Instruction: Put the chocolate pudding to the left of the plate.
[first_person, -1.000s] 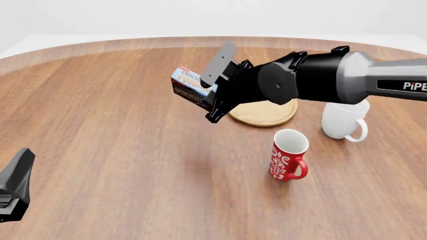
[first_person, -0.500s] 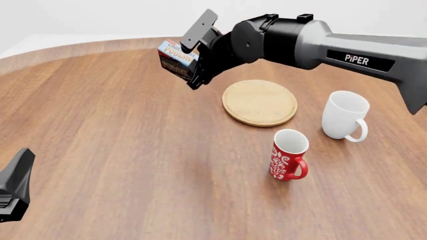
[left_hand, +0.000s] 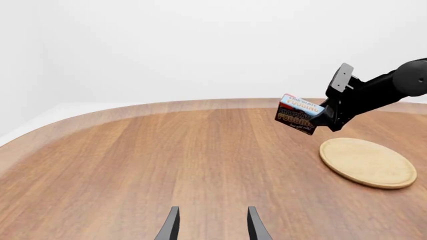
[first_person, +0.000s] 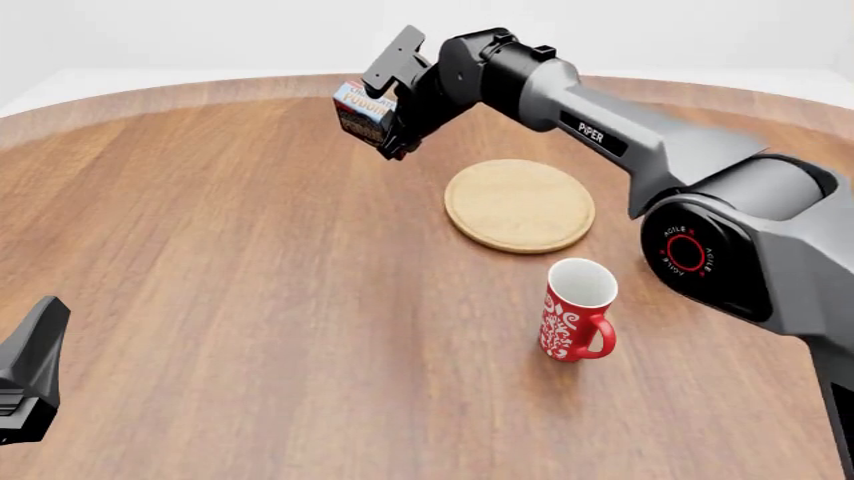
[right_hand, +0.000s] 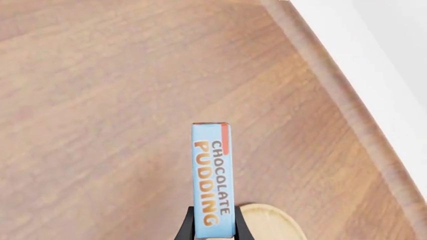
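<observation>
The chocolate pudding (first_person: 360, 112), a small brown and red carton with a light blue top, hangs in the air beyond the plate's far left side. My right gripper (first_person: 384, 108) is shut on it; the right wrist view shows the carton (right_hand: 213, 180) clamped between the two fingers. The plate (first_person: 519, 205), a flat round light-wood disc, lies on the table to the right of the carton. My left gripper (left_hand: 212, 227) is open with nothing in it, low at the near left corner (first_person: 30, 375), far from both. Its wrist view shows the carton (left_hand: 298, 115) above the table and the plate (left_hand: 367, 162).
A red mug with a white pattern (first_person: 577, 310) stands upright in front of the plate. The right arm (first_person: 627, 140) stretches across the right half of the table. The table's curved far edge (first_person: 200, 90) runs just behind the carton.
The right arm has carried the carton, already off the plate's left side, away toward the table's far edge. The left gripper has not moved.
</observation>
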